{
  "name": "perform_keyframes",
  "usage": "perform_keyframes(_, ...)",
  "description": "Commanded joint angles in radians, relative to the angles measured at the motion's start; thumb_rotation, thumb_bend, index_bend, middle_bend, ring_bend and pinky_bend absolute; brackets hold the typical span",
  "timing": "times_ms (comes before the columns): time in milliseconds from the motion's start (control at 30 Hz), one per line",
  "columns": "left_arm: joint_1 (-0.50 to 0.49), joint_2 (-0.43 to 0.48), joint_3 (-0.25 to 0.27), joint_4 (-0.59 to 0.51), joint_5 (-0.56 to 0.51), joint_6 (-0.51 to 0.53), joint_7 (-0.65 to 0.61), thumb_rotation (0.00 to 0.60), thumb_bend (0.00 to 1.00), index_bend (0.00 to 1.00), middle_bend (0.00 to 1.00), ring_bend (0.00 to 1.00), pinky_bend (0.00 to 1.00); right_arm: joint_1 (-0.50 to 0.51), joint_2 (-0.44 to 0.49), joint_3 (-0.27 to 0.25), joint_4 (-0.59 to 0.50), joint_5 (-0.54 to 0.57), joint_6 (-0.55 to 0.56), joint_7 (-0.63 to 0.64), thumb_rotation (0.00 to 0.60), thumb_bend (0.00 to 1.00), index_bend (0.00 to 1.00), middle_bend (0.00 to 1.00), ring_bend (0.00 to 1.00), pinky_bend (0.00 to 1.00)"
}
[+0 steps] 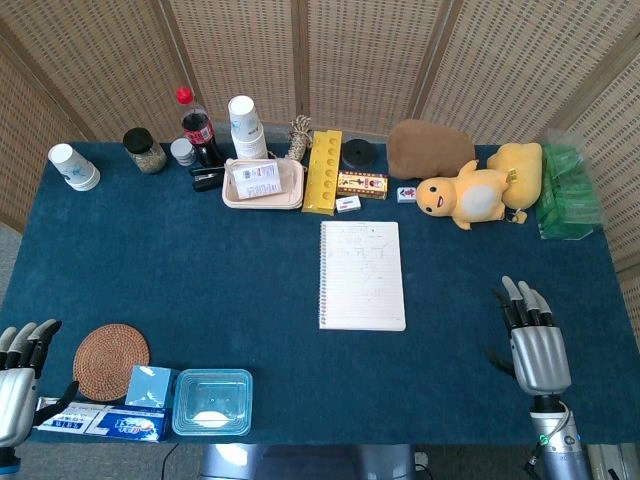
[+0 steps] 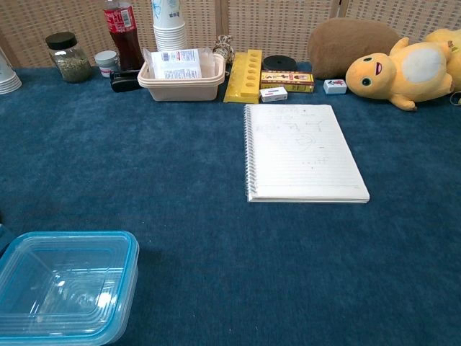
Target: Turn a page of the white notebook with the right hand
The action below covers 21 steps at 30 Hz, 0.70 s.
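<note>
The white spiral notebook (image 1: 362,275) lies flat in the middle of the blue table, its binding on the left and faint pencil marks on the top page; the chest view shows the notebook (image 2: 302,153) too. My right hand (image 1: 533,337) hovers near the front right edge, fingers straight and apart, holding nothing, well to the right of the notebook. My left hand (image 1: 20,375) hovers at the front left corner with fingers extended, empty. Neither hand shows in the chest view.
A cork coaster (image 1: 110,360), a blue box (image 1: 150,386), a packet (image 1: 100,420) and a clear blue-rimmed container (image 1: 212,402) lie front left. Along the back: paper cups (image 1: 247,125), cola bottle (image 1: 200,128), beige tray (image 1: 263,184), yellow block (image 1: 323,170), yellow plush (image 1: 470,195), green packet (image 1: 568,195).
</note>
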Motion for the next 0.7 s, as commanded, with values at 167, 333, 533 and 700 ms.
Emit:
perform_keyframes(167,-0.003,-0.001,-0.002,-0.002,-0.002,-0.009,0.003,0.600,0.23,0.19,0.15,0.09,0.00,0.003,-0.005,-0.002,0.007,0.000,-0.012,0.009,0.600,0.16,0.12,0.10,0.04,0.15)
perform_keyframes(333,-0.002,0.003,-0.003,-0.009,0.002,-0.006,0.007,0.600,0.23,0.19,0.15,0.09,0.00,0.017,-0.017,-0.004,0.014,-0.012,-0.030,0.020,0.600,0.16,0.12,0.10,0.04,0.15)
perform_keyframes(533,-0.012,0.021,-0.016,-0.026,0.009,-0.007,0.008,0.600,0.24,0.19,0.15,0.09,0.00,0.066,-0.072,0.003,0.021,-0.017,-0.097,0.008,0.600,0.16,0.12,0.10,0.04,0.15)
perform_keyframes(700,-0.024,0.029,-0.024,-0.033,0.004,-0.022,0.011,0.600,0.24,0.19,0.14,0.09,0.00,0.115,-0.135,0.010,0.051,-0.014,-0.165,-0.011,0.600,0.16,0.12,0.10,0.04,0.15)
